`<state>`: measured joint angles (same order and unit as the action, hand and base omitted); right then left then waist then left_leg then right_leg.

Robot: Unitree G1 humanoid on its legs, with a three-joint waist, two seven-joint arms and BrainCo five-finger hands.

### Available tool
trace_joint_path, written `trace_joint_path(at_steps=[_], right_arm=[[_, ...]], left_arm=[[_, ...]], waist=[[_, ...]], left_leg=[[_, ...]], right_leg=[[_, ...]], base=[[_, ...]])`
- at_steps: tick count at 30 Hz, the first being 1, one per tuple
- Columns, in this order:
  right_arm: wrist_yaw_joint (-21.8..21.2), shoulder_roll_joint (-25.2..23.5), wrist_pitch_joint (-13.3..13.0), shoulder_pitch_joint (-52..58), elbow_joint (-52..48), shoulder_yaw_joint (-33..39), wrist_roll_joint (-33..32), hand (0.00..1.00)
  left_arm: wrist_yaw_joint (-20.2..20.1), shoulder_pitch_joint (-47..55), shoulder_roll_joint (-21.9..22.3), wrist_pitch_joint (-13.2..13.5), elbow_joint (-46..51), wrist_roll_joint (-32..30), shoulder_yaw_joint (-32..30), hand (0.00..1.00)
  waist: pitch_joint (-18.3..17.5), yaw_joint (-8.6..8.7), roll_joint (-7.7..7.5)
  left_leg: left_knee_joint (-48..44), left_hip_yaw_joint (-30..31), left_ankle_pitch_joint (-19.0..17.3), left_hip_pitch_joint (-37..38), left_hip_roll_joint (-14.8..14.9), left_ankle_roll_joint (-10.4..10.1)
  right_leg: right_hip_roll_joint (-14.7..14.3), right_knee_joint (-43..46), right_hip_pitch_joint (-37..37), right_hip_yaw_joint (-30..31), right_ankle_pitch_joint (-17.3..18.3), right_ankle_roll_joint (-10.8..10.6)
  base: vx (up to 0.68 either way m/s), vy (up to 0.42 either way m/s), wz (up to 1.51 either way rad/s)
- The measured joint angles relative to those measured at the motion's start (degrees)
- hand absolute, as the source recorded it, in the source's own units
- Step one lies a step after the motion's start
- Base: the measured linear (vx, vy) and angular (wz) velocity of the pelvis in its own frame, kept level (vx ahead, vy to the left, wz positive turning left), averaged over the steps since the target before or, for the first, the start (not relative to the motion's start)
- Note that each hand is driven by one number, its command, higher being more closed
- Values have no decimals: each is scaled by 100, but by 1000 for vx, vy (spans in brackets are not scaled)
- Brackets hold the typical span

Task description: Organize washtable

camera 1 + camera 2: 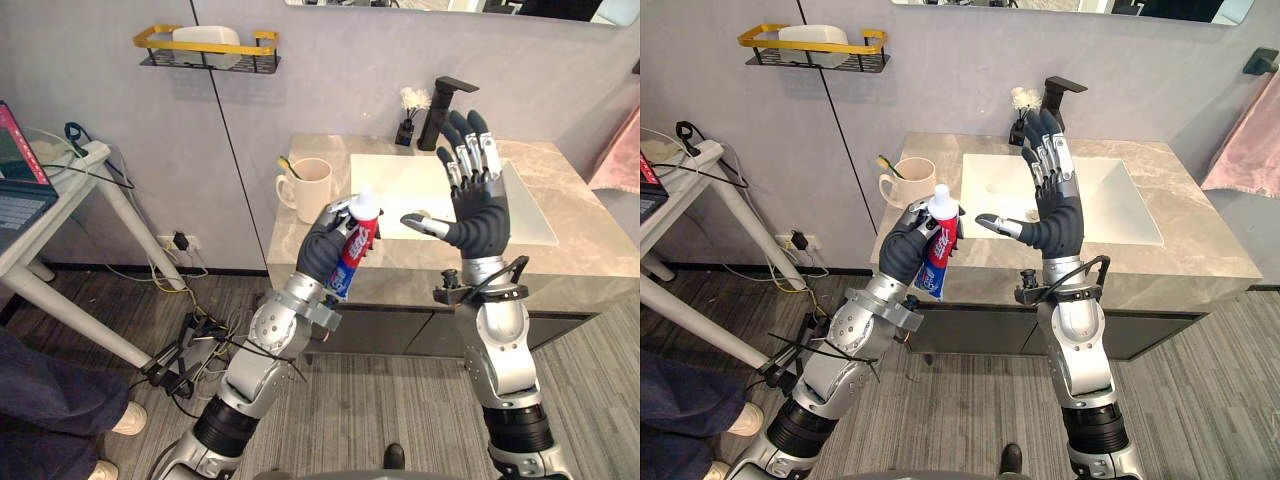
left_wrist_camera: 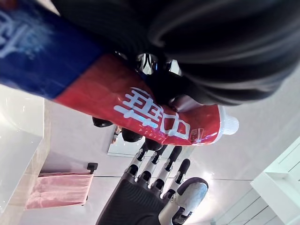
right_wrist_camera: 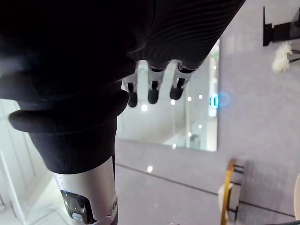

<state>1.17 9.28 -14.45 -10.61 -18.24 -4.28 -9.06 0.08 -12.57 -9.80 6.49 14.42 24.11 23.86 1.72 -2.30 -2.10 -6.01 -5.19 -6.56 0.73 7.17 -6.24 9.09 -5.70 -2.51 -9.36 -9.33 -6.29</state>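
Note:
My left hand (image 1: 325,250) is curled round a red and blue toothpaste tube (image 1: 355,250) with a white cap, held upright in the air before the washtable's (image 1: 600,250) front edge. The tube (image 2: 154,112) runs across the left wrist view. My right hand (image 1: 475,190) is raised beside it with straight, spread fingers and the thumb pointing at the tube, holding nothing. A cream mug (image 1: 308,185) with a toothbrush in it stands on the counter's left end.
A white sink basin (image 1: 520,215) is set in the marble counter, with a black tap (image 1: 445,105) and a small black holder with white tufts (image 1: 410,110) behind it. A yellow wall shelf (image 1: 205,48) hangs at the upper left. A pink towel (image 1: 618,150) hangs at the right.

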Motion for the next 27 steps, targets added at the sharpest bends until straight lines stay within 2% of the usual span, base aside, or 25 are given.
trace_joint_path(at_steps=[4,12,27], right_arm=[[-115,2,8,70,-12,-12,4,0],[-266,2,74,249,-144,-171,-15,0],[-533,-166,216,833,9,-1000,-742,0]], left_arm=[[17,17,5,0,4,-17,-166,100],[274,14,53,47,220,-524,-413,100],[508,5,205,122,701,-505,-420,100]], waist=[[63,10,-4],[63,9,-5],[63,17,-3]], left_leg=[[3,-11,-2,13,5,-2],[8,-86,-7,4,5,1],[-2,-105,-10,1,5,2]], right_leg=[[-5,-1,8,0,7,6],[-9,0,-54,56,5,6],[-10,0,-71,72,4,8]], base=[[-16,-1,0],[0,1,-4],[0,0,0]])
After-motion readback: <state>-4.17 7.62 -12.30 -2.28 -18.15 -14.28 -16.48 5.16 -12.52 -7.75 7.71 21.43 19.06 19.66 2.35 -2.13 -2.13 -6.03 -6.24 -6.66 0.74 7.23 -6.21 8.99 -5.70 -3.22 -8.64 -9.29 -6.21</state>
